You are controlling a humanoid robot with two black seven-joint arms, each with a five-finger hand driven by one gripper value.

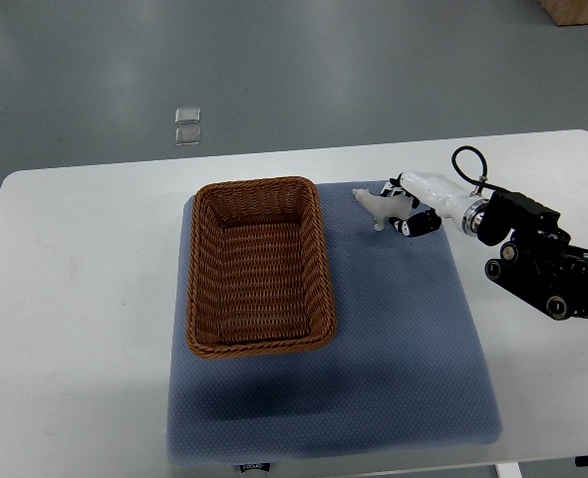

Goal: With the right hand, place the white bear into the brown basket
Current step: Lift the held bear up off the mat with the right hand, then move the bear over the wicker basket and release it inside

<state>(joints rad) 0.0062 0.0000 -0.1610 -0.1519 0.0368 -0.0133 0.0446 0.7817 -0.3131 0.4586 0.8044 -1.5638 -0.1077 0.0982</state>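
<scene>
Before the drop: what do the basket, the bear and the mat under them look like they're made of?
Brown basket: woven wicker or rattan, going by the ribbed strands and braided rim; matte.
White bear: smooth, pale, evenly coloured, likely hard plastic or resin; too small to be sure. It sits at the right hand.
Blue mat: soft-looking fabric or foam with a fine dotted texture, no shine.
</scene>
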